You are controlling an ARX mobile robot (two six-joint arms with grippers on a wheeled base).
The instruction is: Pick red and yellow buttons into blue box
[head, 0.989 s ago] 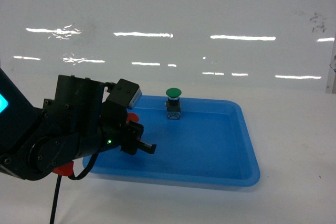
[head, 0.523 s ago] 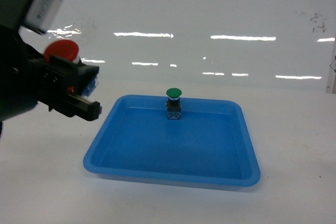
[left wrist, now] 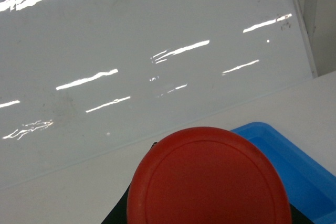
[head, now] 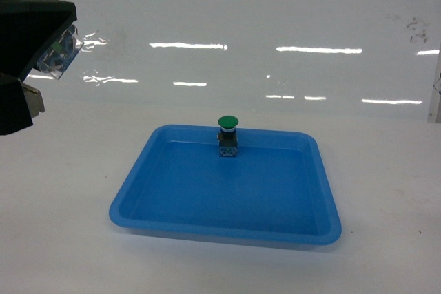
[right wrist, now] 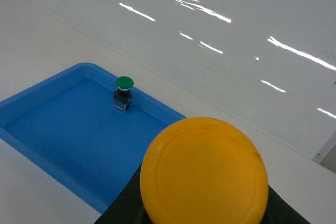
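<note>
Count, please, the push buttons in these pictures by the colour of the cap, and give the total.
Red button: 1, close under the left wrist camera.
Yellow button: 1, close under the right wrist camera.
Green button: 1, upright in the shallow blue tray.
Total: 3 buttons.

Red button (left wrist: pixel 209 182): only the cap is seen in the left wrist view; lower part cut off by the bottom edge, body hidden.
Yellow button (right wrist: pixel 205 170): cap fills the near foreground; body hidden beneath it.
Left gripper (head: pixel 27 53): cut off at the left edge; jaws not discernible.
Right gripper: fingers hidden by the yellow cap.
Blue tray (left wrist: pixel 294 161): seen whole in the middle of the head view.
</note>
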